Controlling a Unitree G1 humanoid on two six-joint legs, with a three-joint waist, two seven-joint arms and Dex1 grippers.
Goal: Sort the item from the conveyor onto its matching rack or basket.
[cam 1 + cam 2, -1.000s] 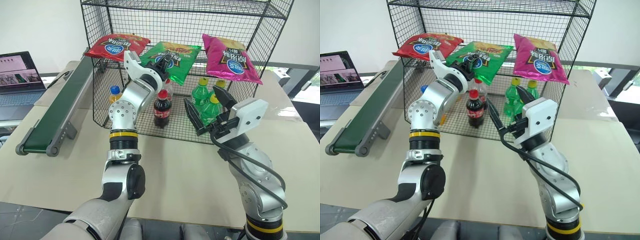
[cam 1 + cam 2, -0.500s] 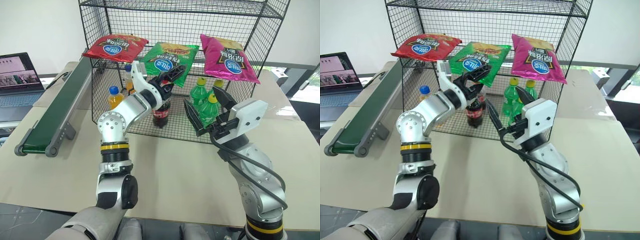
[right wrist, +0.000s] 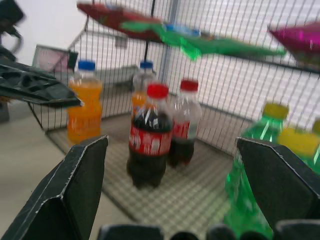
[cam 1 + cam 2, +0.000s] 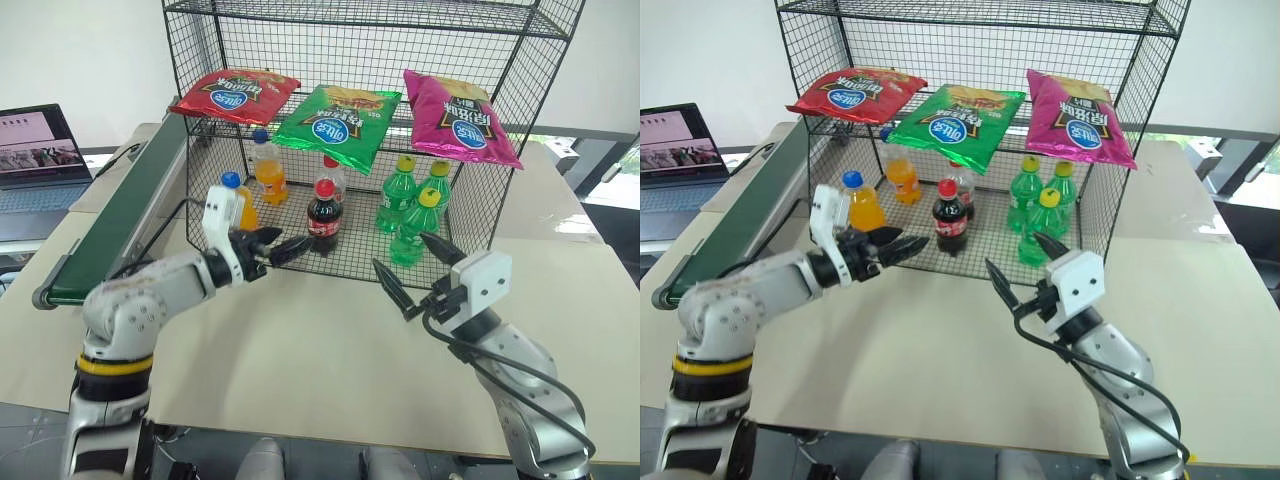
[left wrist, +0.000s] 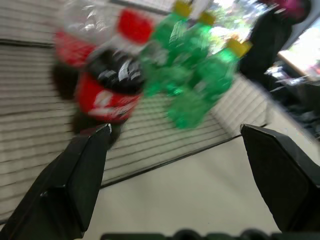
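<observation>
Here the green bag [image 4: 338, 121] lies on the rack [image 4: 520, 60] shelf; both grippers, left [image 4: 272, 249] and right [image 4: 413, 272], hover open-fingered and empty. Head views add the conveyor [image 4: 120, 215].

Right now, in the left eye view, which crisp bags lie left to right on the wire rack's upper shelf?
Shiny red crisp bag → shiny green crisp bag with blue oval logo → shiny pink crisp bag.
</observation>
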